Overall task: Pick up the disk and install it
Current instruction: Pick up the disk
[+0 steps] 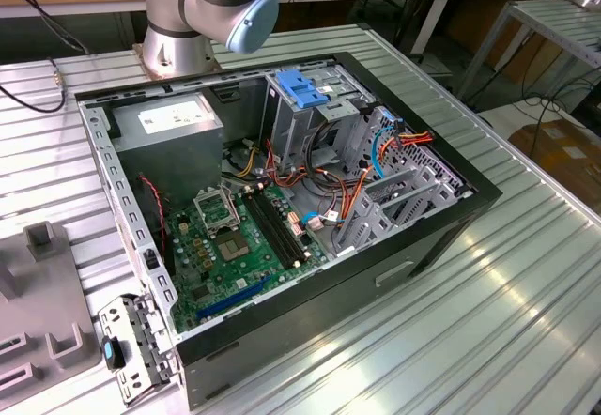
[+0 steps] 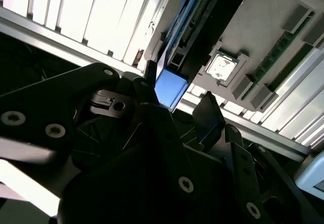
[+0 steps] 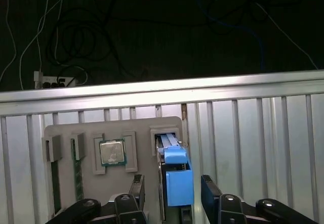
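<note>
Jaws apart, straddling blue end of disk (image 3: pixel 178 184); in first wrist view, narrow gap each side, not clamped yet. Disk stands on edge in slot of grey holder (image 3: pixel 142 127), directly between jaws. Processor chip (image 3: pixel 112 152) lies in neighbouring pocket, off to one side of jaws. Holder rests on ribbed metal surface (image 3: pixel 253 133). Judgement: disk rigid, dense for size, shock-sensitive; plastic rails smooth, slightly springy. Best hold looks to be flat sides across rails near exposed end, centred, clear of connector edge.

No legible text, white label (image 1: pixel 172 115) on power supply (image 1: pixel 180 152) unreadable, processor (image 3: pixel 112 152) markings unreadable
</note>
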Tool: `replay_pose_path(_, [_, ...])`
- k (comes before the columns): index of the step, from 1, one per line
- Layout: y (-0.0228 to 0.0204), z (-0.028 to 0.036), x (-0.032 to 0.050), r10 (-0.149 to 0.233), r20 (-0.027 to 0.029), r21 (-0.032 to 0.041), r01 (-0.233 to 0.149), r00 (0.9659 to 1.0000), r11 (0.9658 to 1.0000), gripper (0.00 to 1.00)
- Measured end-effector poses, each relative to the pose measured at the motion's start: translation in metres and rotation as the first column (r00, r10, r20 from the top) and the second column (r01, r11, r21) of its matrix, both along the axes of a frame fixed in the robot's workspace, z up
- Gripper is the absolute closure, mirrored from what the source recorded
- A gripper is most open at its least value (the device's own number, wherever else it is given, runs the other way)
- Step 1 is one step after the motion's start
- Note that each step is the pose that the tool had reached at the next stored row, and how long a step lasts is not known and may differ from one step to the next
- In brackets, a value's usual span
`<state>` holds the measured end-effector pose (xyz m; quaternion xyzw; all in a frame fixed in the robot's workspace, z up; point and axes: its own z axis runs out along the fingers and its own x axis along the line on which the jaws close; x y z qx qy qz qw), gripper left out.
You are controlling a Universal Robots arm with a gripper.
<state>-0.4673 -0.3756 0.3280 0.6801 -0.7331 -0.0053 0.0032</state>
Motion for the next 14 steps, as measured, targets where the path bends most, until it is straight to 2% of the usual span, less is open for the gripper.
replay_pose_path(4, [-0.0001,-0.0081,-0.0014,0.009,-0.0001,-0.0001,-0.009,1.0,1.0,0.44])
replay_pose_path(9, [0.0,-0.018,-0.0041,0.056,0.0,0.0004,-0.056,0.9984,0.9984,0.44])
replay_pose_path(14, [0.0,-0.0255,-0.0042,0.075,0.0,0.0006,-0.075,0.9972,0.9972,0.44])
